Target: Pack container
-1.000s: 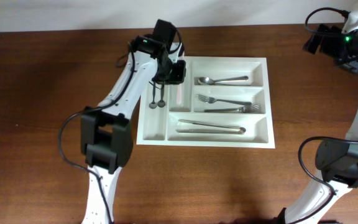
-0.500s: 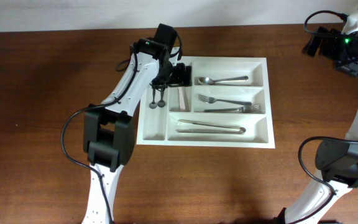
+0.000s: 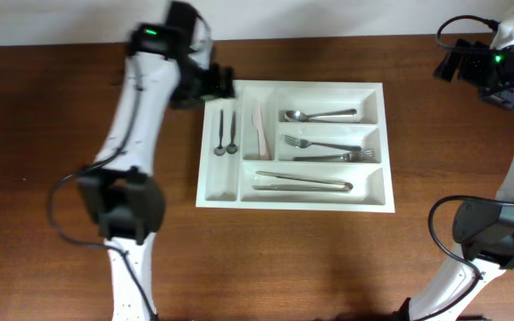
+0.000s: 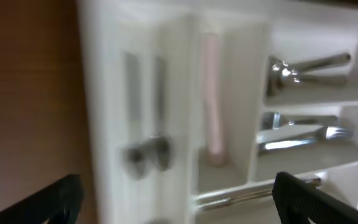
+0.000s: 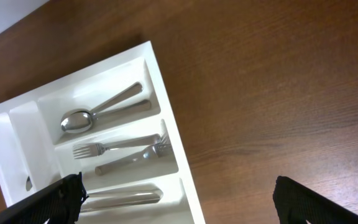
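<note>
Jaws of the left pincer (image 4: pixel 176 186) stand wide apart, released, with nothing between them and nothing touching either finger. Below and ahead of this pincer lies the large white rectangular plastic cutlery tray (image 4: pixel 248 134), flat on the brown wooden worktop (image 3: pixel 61 134). From overhead the left pincer (image 3: pixel 216 89) hangs at the corner of the tray (image 3: pixel 377 205) nearest it, though motion blur hides how high above the rim it is.

Just ahead of the gap between its jaws, in the outermost narrow compartment, two small dark spoons (image 4: pixel 145 149) lie side by side. One compartment over, toward the finger on the right of the wrist view, lies a slim pale pink utensil (image 4: pixel 211 106). Farther out on that side run the long compartments. The nearest to the pincer's tips holds silver metal spoons (image 4: pixel 303 67), the middle one silver forks (image 3: pixel 328 149), and the farthest one long silver utensils (image 3: pixel 303 182).

The right pincer (image 5: pixel 179 193) is likewise spread wide and empty, touching nothing. It hangs over bare worktop well apart from the tray (image 5: pixel 171 134), which lies ahead of it, toward the finger on the left of its wrist view.
</note>
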`<move>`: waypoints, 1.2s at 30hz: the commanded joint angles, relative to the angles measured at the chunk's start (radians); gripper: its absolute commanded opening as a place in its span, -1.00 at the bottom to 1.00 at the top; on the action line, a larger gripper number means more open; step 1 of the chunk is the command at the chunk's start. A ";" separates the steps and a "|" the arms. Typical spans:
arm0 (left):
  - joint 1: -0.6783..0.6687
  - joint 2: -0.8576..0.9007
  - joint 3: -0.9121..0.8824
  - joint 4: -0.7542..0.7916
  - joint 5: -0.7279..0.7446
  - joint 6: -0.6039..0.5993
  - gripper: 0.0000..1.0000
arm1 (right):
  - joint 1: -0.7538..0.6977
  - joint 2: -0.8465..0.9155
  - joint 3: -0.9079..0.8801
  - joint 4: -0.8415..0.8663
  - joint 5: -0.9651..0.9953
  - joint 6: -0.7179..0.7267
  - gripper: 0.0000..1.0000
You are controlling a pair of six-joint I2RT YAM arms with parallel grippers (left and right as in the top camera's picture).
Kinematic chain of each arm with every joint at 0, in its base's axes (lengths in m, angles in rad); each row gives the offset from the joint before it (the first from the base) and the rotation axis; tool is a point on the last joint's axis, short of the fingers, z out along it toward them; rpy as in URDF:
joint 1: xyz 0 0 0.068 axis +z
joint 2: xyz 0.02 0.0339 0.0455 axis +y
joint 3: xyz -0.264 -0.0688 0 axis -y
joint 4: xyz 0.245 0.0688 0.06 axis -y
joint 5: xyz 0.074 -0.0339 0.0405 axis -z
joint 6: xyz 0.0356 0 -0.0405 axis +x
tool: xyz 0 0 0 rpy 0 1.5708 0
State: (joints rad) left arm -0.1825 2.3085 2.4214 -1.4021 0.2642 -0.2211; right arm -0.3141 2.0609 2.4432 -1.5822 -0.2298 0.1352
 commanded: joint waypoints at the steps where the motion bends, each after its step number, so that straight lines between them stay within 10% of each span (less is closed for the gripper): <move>1: 0.095 -0.120 0.085 -0.067 -0.215 0.107 0.98 | 0.006 0.008 -0.001 0.000 0.005 0.002 0.97; 22: 0.354 -0.162 0.089 -0.214 -0.314 0.107 0.98 | 0.034 0.004 -0.001 0.000 0.005 0.001 0.97; 36: 0.354 -0.162 0.089 -0.214 -0.313 0.107 0.98 | 0.438 -0.278 -0.001 0.000 0.005 0.001 0.97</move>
State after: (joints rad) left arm 0.1650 2.1487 2.5099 -1.6131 -0.0353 -0.1299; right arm 0.0509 1.9064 2.4367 -1.5818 -0.2272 0.1345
